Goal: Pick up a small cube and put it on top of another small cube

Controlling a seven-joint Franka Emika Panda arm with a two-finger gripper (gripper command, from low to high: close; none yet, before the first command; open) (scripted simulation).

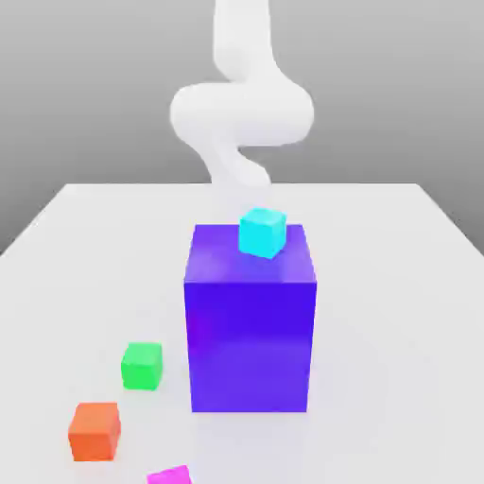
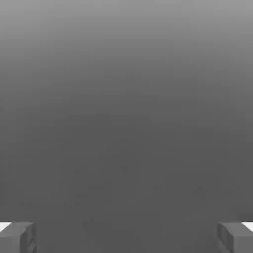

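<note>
Magenta-pink cube (image 1: 170, 475) is cut off by the exterior view's bottom edge, only its top strip shows. My arm (image 1: 241, 113) drops behind the big blue-violet block (image 1: 250, 321), so its lower end is hidden. Tabletop (image 1: 397, 331) runs past both side edges. In the hand view my claw (image 2: 126, 237) fingers (image 2: 17, 237) are cropped at the corners; tips prob. out of frame.
</note>
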